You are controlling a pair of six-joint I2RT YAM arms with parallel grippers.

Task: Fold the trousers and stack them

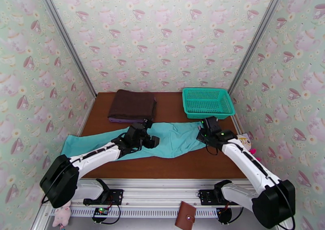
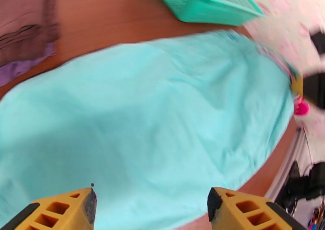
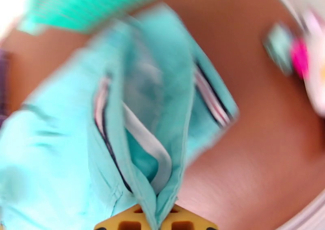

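Waistband of thin turquoise cloth trousers (image 3: pixel 53 153) pinched by right end effector (image 3: pixel 156 215); left end effector (image 2: pixel 151 196) spread above; best lifted slowly, taut.

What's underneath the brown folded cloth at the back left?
A purple cloth edge pokes out along the near side beneath the brown folded cloth. The rest is covered, so its extent stays unknown.

I count one pair of turquoise trousers (image 1: pixel 174 139) across the middle of the frame. There is one dark brown folded cloth (image 1: pixel 132 104) upper left of centre and one teal mesh basket (image 1: pixel 209 114) upper right. There are two robot arms, the left arm (image 1: pixel 93 155) lower left and the right arm (image 1: pixel 243 157) lower right. There are two plush toys, a pink plush toy (image 1: pixel 61 216) bottom left and a second plush toy (image 1: pixel 245 140) at the right. One brown wallet (image 1: pixel 185 216) is at the bottom edge.
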